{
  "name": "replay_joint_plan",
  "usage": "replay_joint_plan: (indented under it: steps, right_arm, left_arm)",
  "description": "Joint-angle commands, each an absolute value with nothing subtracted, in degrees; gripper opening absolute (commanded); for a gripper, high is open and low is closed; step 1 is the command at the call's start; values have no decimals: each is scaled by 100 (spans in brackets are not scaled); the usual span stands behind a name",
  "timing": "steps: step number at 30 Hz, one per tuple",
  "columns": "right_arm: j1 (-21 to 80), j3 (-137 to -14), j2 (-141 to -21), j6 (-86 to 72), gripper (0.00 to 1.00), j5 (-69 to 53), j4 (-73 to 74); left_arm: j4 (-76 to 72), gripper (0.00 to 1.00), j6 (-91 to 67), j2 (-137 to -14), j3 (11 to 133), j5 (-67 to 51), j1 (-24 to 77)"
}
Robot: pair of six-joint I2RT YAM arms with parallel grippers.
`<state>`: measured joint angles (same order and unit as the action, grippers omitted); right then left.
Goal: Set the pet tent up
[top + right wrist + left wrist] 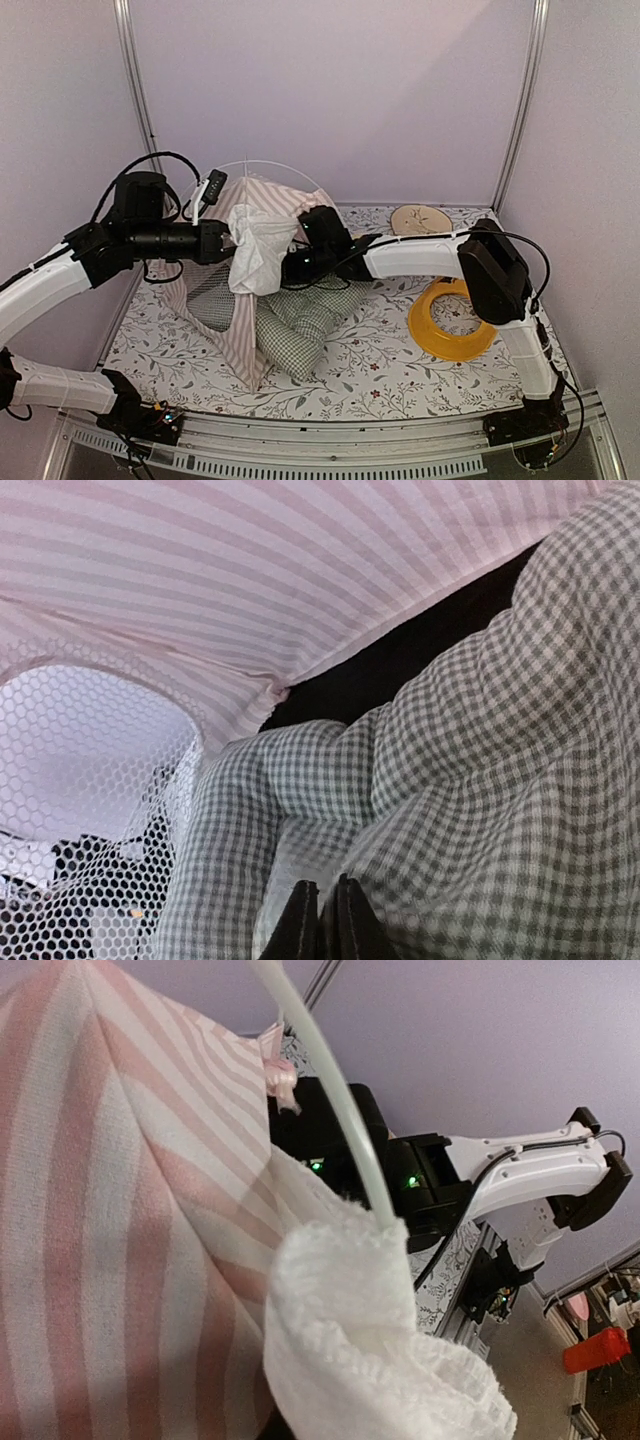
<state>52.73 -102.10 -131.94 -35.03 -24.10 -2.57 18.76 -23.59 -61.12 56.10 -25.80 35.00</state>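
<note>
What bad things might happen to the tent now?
The thin white pole is bowed over the pet tent, so it might spring loose. The right claw is deep inside, beside the checked cushion and near the mesh window. Pulling it out might snag the mesh or drag the cushion.

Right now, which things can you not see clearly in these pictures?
- Left gripper: in the top view the white flap covers its fingertips; in the left wrist view the tent does.
- Right gripper: in the right wrist view the bottom edge cuts it off; any grip on the cushion is unclear.
</note>
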Motion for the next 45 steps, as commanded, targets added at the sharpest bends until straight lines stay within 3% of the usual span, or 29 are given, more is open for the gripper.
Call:
replay_joint_plan:
  steps: [1,3,6,15,28,45]
  right_arm:
    - [5382,-9704,-13269,-3223,34,-2126,-794]
    - [5433,-8976,-12859,-3137,50,-2094,-1264]
    - [5439,-8005,-12196,-3087,63,-2001,-1920]
    - [5597,-6980,-11034,-2851,76,-1603,-2490]
    - [6283,-6550,-10710,-1718,79,-1001,-1935]
    - [6417,-6379,-10152,-1717,81,-943,-1396]
  left_arm:
    - [2637,0,-2303,-6082,5579,-2534,3580]
    - [2654,0,-2302,-6082,5566,-2491,3561]
    - [2654,0,-2299,-6120,5540,-2474,3520]
    - [2628,0,-2366,-6206,5463,-2504,3404]
    - [2654,0,-2355,-6274,5493,-2549,3375]
    - [2654,0,-2355,-6317,5481,-2592,3366]
